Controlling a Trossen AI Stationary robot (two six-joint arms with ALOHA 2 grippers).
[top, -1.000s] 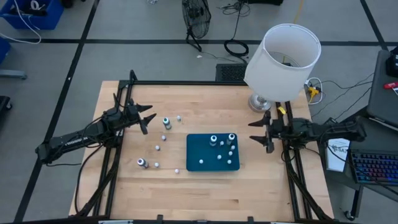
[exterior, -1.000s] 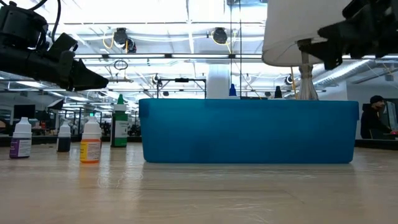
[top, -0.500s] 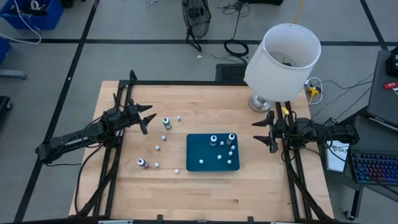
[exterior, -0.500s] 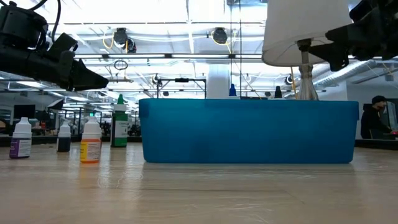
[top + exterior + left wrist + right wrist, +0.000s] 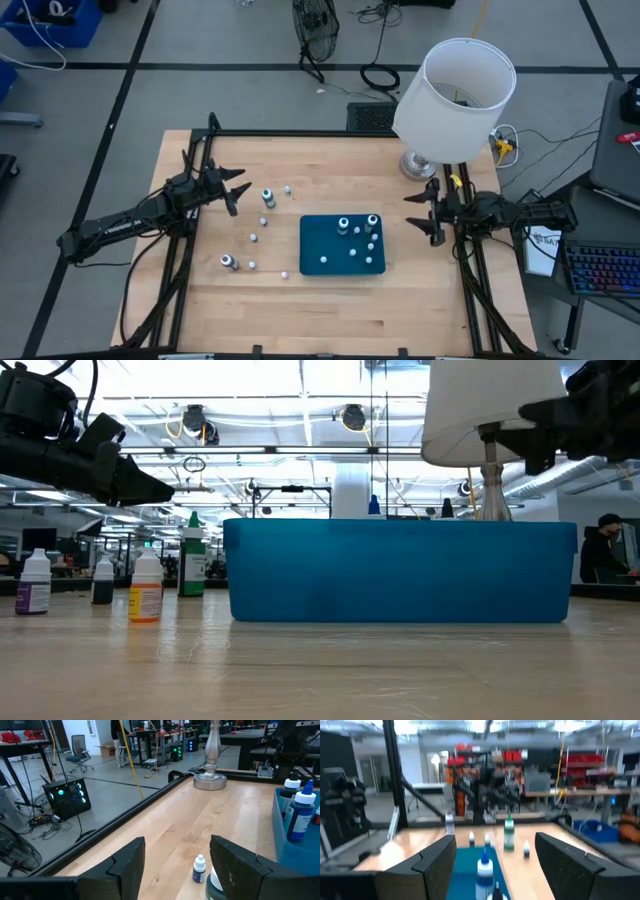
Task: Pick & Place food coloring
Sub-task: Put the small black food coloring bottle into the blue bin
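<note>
Left tool [image 5: 236, 192] open, empty, hovering just beside nearest loose bottle [image 5: 267, 197]; right tool [image 5: 431, 212] open, empty, waiting beside tray [image 5: 312, 250]. Judged about half done: several bottles in tray, roughly seven left on worktop [image 5: 250, 310] near left tool

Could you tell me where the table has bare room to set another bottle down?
The near strip of the table, below the blue tray, is bare, as is the far stretch between the left hand and the lamp base. It is crowded left of the tray, where loose bottles stand scattered.
</note>
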